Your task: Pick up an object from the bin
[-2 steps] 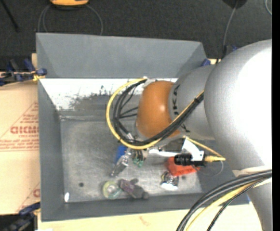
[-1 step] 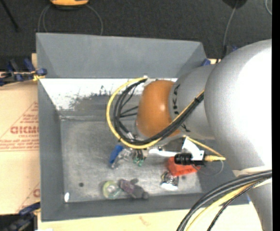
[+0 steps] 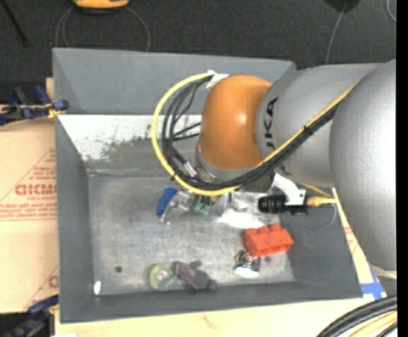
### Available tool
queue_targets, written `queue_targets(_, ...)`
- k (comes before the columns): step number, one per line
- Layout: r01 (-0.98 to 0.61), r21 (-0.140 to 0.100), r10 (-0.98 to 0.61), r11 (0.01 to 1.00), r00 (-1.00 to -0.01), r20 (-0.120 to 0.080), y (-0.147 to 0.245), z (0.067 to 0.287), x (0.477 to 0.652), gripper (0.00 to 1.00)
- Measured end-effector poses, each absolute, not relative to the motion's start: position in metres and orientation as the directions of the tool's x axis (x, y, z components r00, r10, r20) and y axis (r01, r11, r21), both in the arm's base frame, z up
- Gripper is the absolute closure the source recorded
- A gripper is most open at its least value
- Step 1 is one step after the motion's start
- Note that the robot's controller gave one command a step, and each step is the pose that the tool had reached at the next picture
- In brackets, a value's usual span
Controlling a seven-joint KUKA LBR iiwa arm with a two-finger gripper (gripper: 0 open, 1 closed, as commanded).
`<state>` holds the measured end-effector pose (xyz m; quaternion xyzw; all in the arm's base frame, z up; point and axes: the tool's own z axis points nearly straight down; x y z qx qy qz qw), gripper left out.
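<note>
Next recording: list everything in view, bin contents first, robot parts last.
bin: one, grey, mid view
blue piece: one, blue, bin middle
red block: one, red, floor right
white scrap: one, white, up-left of red block
silver bit: one, dark-silver, below red block
purple piece: one, dark purple, by front wall
round piece: one, pale green, left of purple piece
arm: one, silver, from right
cover: one, orange, on wrist
cables: bundle, yellow and black, around wrist

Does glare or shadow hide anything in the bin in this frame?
Camera view: a glare spot sits on the orange wrist cover; the arm itself, not shadow, covers the middle of the bin; the red block and blue piece are evenly lit.
</note>
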<state>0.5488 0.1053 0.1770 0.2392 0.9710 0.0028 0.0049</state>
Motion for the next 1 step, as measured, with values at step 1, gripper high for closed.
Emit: queue_targets(1, 0.322, 0.002, 0.322, 0.947, -0.947, -0.007, 0.1266, 0.2221, 0.5448, 1.0)
